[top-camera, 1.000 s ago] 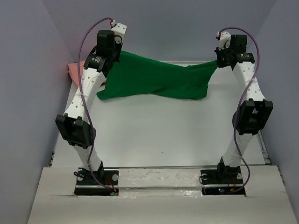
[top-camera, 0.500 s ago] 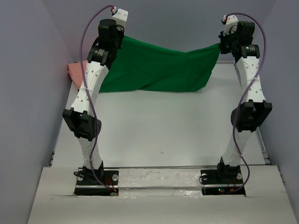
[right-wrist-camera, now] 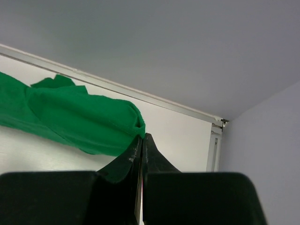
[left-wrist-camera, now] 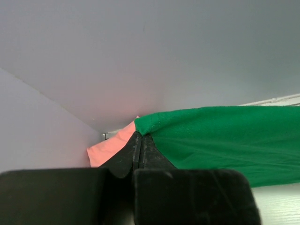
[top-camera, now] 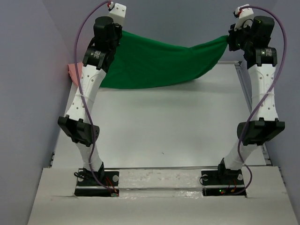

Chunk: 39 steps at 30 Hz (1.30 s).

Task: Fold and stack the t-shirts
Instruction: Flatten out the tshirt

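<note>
Starting at the near edge of the table (top-camera: pixel 159 136), the left arm base (top-camera: pixel 96 180) and the right arm base (top-camera: pixel 224 180) sit bolted side by side, and both arms rise steeply toward the far side. Past the middle of the table, the green t-shirt (top-camera: pixel 159 63) hangs stretched between the two arms. It is lifted at both ends and sags in a shallow curve, its lower edge drooping over the far part of the table (whether it touches the surface cannot be told from above).

The left gripper (top-camera: pixel 117 38) holds the shirt's left end high. In the left wrist view its fingers (left-wrist-camera: pixel 126 157) are pressed together, with a folded corner of green cloth pinched at their tips. The right gripper (top-camera: pixel 229 41) holds the other end at about the same height. In the right wrist view its fingers (right-wrist-camera: pixel 122 164) meet on a bunched green corner.

Farther back and lower on the left, the salmon pink t-shirt (top-camera: pixel 73 72) lies at the table's far left corner against the side wall, partly hidden behind the left arm. A plain grey back wall (top-camera: pixel 178 21) closes the scene.
</note>
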Tool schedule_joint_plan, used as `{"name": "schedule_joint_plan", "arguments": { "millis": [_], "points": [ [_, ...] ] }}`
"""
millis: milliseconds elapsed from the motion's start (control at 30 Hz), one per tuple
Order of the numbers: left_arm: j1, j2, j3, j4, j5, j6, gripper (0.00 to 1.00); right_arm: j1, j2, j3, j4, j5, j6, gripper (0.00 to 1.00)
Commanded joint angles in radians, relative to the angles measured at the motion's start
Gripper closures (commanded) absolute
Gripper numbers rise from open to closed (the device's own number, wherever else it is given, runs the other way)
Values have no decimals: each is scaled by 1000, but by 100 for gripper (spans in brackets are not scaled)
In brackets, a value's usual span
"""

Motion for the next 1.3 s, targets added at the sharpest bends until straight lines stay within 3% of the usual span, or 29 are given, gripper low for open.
{"name": "schedule_joint_plan", "arguments": {
  "millis": [0,233,433,767,1033,1233,1267],
  "points": [
    [-16,-193,-48,60,-59,19,100,-9,-200,-81,48,-51,31,100],
    [-8,-407,-311,42,-27,46,100,-9,-395,-290,-2,-102,32,100],
    [34,-604,-644,14,138,29,100,-9,-554,-577,-42,-152,37,100],
    [85,-776,-910,-88,382,40,100,-9,-734,-834,-111,-202,23,100],
    [84,-587,-973,-21,416,19,100,-9,-595,-971,25,-231,57,100],
    [85,-282,-749,-12,419,12,100,-9,-352,-844,113,-205,60,100],
    [85,-238,-647,-30,421,11,100,-9,-281,-782,134,-197,63,100]
  ]
}}
